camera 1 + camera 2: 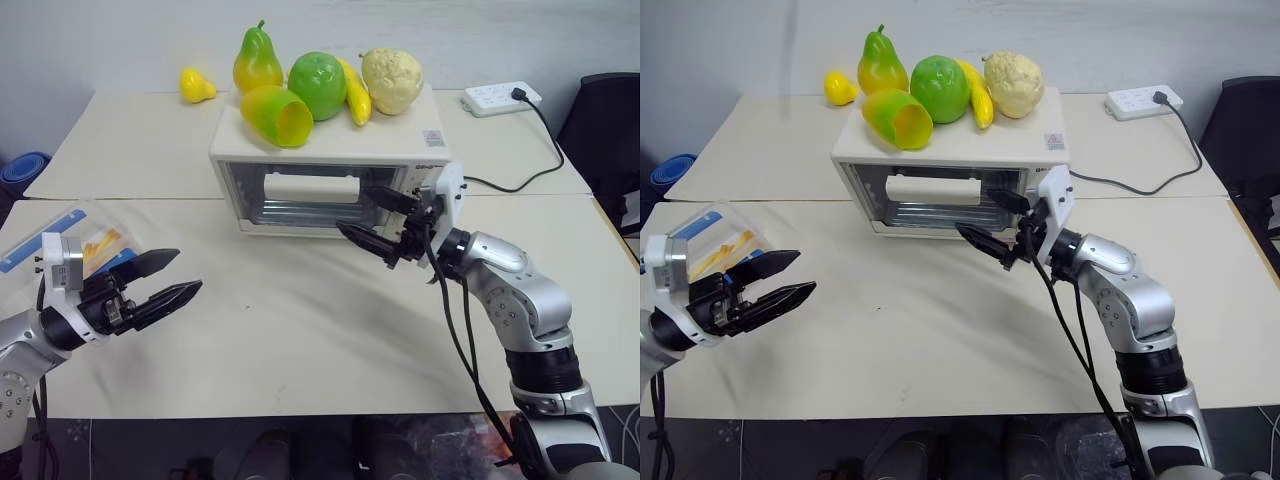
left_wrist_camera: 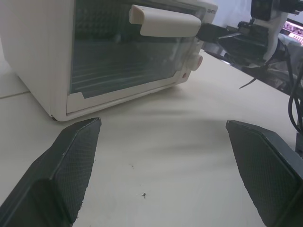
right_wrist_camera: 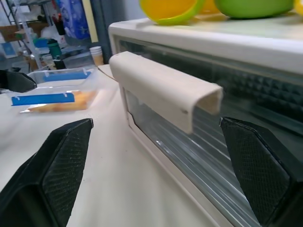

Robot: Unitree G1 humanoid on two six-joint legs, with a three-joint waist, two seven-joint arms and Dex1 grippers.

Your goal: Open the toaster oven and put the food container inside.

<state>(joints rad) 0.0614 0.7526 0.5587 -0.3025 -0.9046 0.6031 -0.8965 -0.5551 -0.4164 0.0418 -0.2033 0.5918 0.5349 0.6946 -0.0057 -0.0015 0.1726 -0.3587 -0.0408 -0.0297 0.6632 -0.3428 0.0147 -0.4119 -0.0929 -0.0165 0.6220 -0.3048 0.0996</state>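
The cream-white toaster oven point(image 1: 420, 152) stands at the middle back of the table with its glass door shut and its white handle point(image 1: 312, 187) across the top of the door. My right gripper point(image 1: 355, 210) hangs open just in front of the door's right part, by the handle's right end point(image 3: 161, 92); it touches nothing. The food container point(image 1: 90, 235), a clear box with blue strips and orange sticks, rests on the table at the far left. My left gripper point(image 1: 188, 270) is open and empty in front of the container, pointing toward the oven point(image 2: 42, 61).
Plastic fruit lies on the oven's roof: a pear point(image 1: 256, 60), a green apple point(image 1: 318, 83), a banana point(image 1: 356, 95) and others. A small yellow pear point(image 1: 196, 86) lies behind it. A power strip point(image 1: 500, 97) with a black cable is at back right, near a black chair point(image 1: 610, 120).
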